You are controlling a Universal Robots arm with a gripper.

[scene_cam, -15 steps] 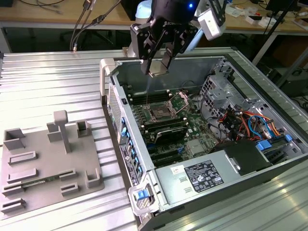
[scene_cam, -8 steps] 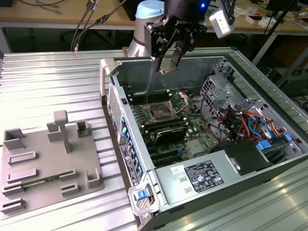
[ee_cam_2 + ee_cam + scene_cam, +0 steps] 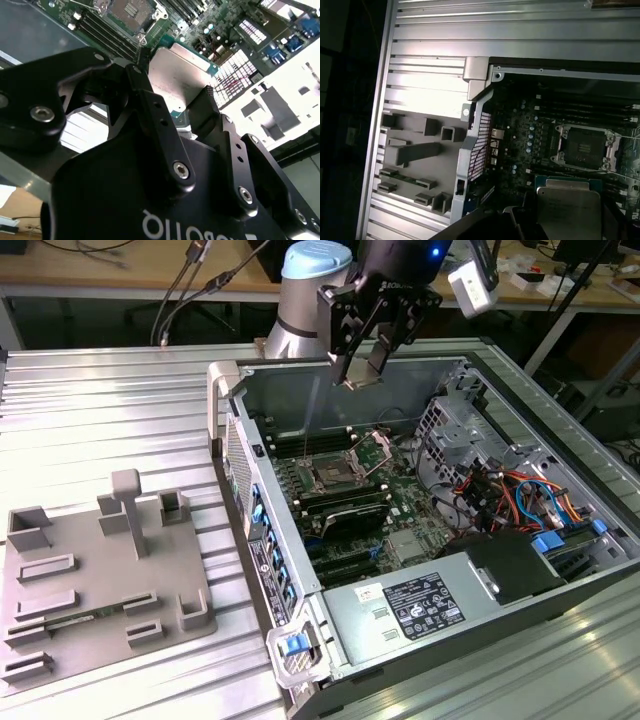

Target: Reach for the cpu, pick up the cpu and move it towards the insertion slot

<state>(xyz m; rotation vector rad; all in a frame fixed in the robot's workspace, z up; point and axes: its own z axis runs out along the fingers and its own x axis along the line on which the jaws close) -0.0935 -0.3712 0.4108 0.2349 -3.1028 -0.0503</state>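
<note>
At the near end of the arm, in the second wrist view: black gripper (image 3: 182,107) with its fingers (image 3: 150,107) pinching the cpu (image 3: 182,75) by two opposite edges, silvery top facing the camera, green rim showing along the far edge. Held flat between the pads, clear of everything below. Seen too in the first wrist view as a pale square plate (image 3: 568,207).

Just beyond the cpu, on the green board: the insertion slot (image 3: 131,11), a square socket with shiny metal frame and dark centre, lying at roughly 11 o'clock from the held chip in the second wrist view. In the first wrist view the same socket (image 3: 583,145) sits close beside the chip's far edge, frame open, dark middle bare.

In the exterior view: gripper (image 3: 362,375) hanging above the open computer case (image 3: 300,540), with the socket (image 3: 328,476) below it at about 7 o'clock, near but apart, nothing between. Chip square, so no long axis to speak of; edges looking roughly in line with the socket frame.

Farther out on the ribbed metal worktop (image 3: 100,410): grey plastic tray (image 3: 100,580), well apart from the case, toward 9 o'clock.
</note>
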